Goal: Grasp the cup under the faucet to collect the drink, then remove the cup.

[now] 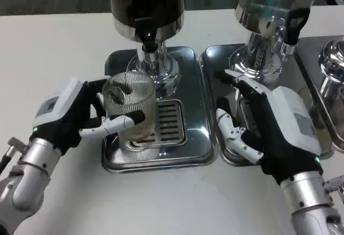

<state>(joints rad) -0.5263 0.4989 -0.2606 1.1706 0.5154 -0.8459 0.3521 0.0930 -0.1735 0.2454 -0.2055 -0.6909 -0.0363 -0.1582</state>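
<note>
A clear ribbed cup (131,106) stands over the slotted grate of the steel drip tray (191,143), a little in front of the black faucet (149,37) of the dark drink dispenser (146,1). My left hand (80,116) grips the cup from its left side, fingers wrapped around its front. My right hand (269,127) hovers with fingers spread over the neighbouring tray (215,63), right of the cup, holding nothing. The cup looks empty.
A second dispenser (269,14) with a clear tank and black tap stands at the back right on its own tray. A third chrome base (332,63) sits at the far right edge. White tabletop (59,52) lies to the left and in front.
</note>
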